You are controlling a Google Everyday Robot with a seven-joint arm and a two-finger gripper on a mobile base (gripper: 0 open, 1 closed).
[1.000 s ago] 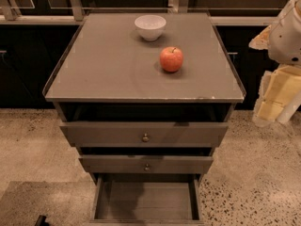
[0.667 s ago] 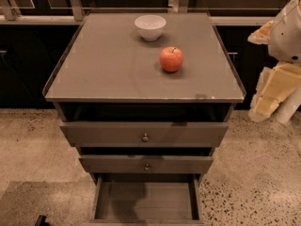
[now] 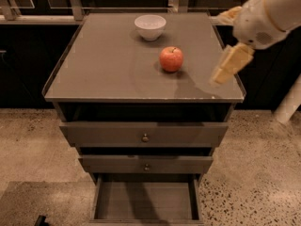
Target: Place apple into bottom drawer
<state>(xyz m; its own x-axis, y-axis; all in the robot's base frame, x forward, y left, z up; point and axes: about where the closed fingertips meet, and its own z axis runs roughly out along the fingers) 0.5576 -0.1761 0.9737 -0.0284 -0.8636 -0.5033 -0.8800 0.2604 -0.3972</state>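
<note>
Start with the containers. The bottom drawer (image 3: 146, 200) stands pulled well out below the other two, and you look straight down onto its plank floor and thin side walls. The apple (image 3: 171, 59) is not in it. The middle drawer (image 3: 146, 164) and the top drawer (image 3: 145, 133) each show only a front panel with a small round knob, and a dark gap runs above each panel. Their insides are hidden from you. The white bowl (image 3: 150, 26) sits upright near the back of the cabinet top (image 3: 103, 69), showing only its own pale inside.

The apple rests on that grey top, stem up, right of centre, in front of the bowl and a little to its right, well apart from it. A soft shadow lies on the top just right of the apple.

Around the cabinet you have a speckled stone floor (image 3: 263, 173), dark cabinetry behind, and pale metal posts (image 3: 75, 1) along the back edge.

Your gripper (image 3: 220, 48) hangs over the right rim of the cabinet top, near the apple but apart from it, with its tan fingers (image 3: 231, 62) spread and nothing between them — released, not grasping.

Against a second ago, one thing differs: the gripper was out beyond the right side of the cabinet and has come in leftward over the rim, toward the apple. The apple, the bowl and all three drawers lie as they did.
</note>
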